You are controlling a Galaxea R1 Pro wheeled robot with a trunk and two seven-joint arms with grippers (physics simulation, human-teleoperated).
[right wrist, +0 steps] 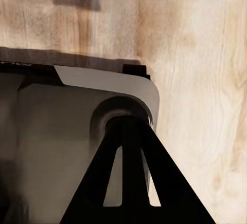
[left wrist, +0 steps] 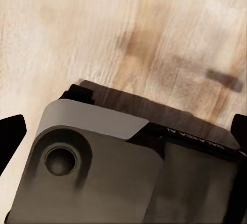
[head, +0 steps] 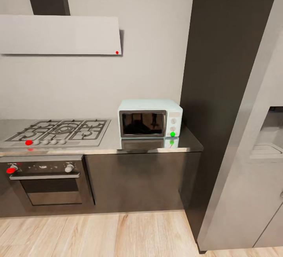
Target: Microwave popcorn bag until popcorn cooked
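The pale mint-blue microwave (head: pixel 150 117) stands on the grey countertop (head: pixel 114 142) at its right end, against the wall. Its dark glass door is closed and a small round light (head: pixel 172 134) on the white panel glows green. The popcorn bag and the popcorn are hidden or out of view; I cannot tell what is behind the dark glass. My left gripper (left wrist: pixel 123 131) hangs open over the robot's grey base (left wrist: pixel 103 167) and the wooden floor, fingertips (left wrist: pixel 11 136) wide apart. My right gripper (right wrist: pixel 128 126) is shut on nothing, its fingers meeting in a point above the base (right wrist: pixel 62 131).
A gas hob (head: pixel 59 131) with black grates lies left of the microwave, with a dark built-in oven (head: pixel 47 182) below and a flat hood (head: pixel 59 35) above. A tall dark cabinet (head: pixel 220 92) and a grey fridge (head: pixel 255 158) stand to the right. Wooden floor (head: pixel 98 235) lies before the counter.
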